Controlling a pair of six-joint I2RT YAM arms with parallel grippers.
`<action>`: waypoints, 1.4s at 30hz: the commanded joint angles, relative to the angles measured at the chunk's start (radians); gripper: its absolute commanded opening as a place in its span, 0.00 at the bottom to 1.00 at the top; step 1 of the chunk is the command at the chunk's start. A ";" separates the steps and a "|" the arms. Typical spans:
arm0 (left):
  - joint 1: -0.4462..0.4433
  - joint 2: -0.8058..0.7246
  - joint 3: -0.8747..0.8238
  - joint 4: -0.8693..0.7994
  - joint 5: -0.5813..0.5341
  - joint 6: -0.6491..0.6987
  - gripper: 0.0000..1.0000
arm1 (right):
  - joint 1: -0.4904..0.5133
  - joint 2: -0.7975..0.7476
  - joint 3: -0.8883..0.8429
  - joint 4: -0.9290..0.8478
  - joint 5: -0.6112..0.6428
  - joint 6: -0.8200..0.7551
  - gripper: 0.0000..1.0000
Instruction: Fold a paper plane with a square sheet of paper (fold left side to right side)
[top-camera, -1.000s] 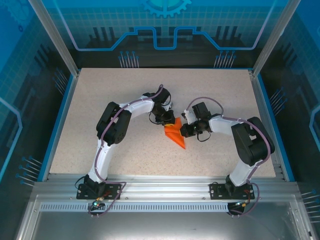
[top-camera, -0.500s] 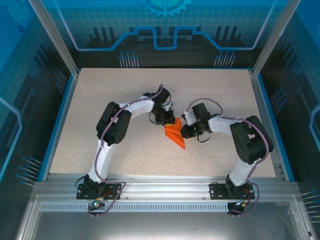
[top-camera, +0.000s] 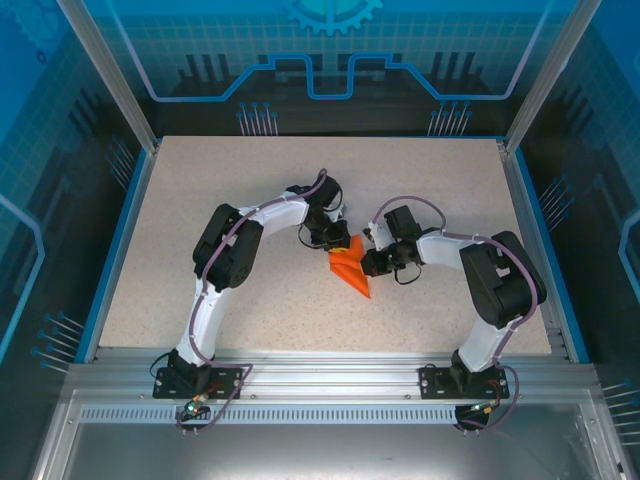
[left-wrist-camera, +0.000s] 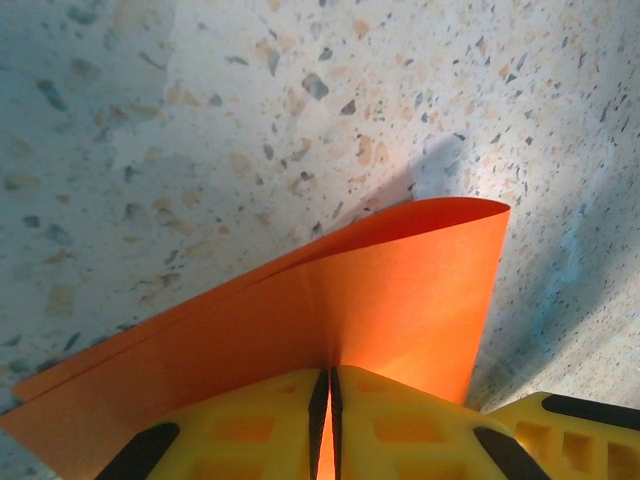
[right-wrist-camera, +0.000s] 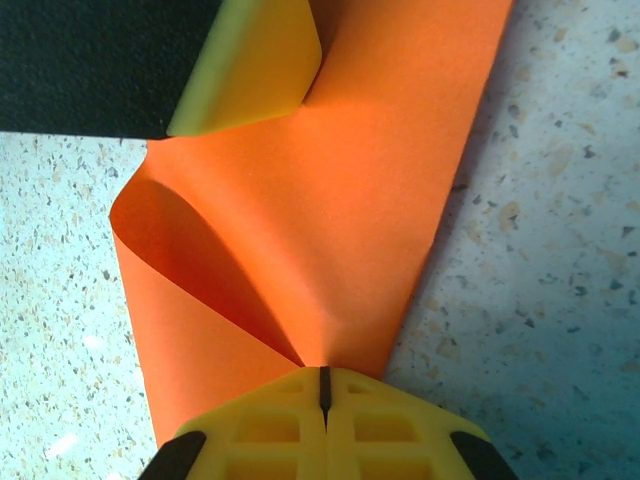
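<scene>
Arms bent inward, left tool (left-wrist-camera: 330, 378) and right tool (right-wrist-camera: 322, 378) pinch paper (top-camera: 352, 272).

Both closed: left jaws, right jaws.

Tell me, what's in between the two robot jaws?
The folded orange paper bridges that gap, touching both, in the top view. Each wrist view shows it pinched: the left jaws and the right jaws are shut on it.

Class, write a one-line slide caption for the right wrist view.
Right claw shut on folded orange paper over a speckled table, a second yellow fingertip at its far edge.
</scene>
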 joint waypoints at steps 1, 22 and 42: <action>-0.020 0.066 -0.011 -0.042 -0.059 0.015 0.16 | -0.007 0.013 0.014 -0.003 -0.031 0.002 0.00; -0.022 0.067 -0.017 -0.039 -0.058 0.015 0.16 | 0.009 0.044 0.055 -0.019 -0.036 -0.004 0.00; -0.022 0.066 -0.016 -0.038 -0.059 0.016 0.16 | 0.018 -0.011 0.002 -0.021 -0.008 0.008 0.00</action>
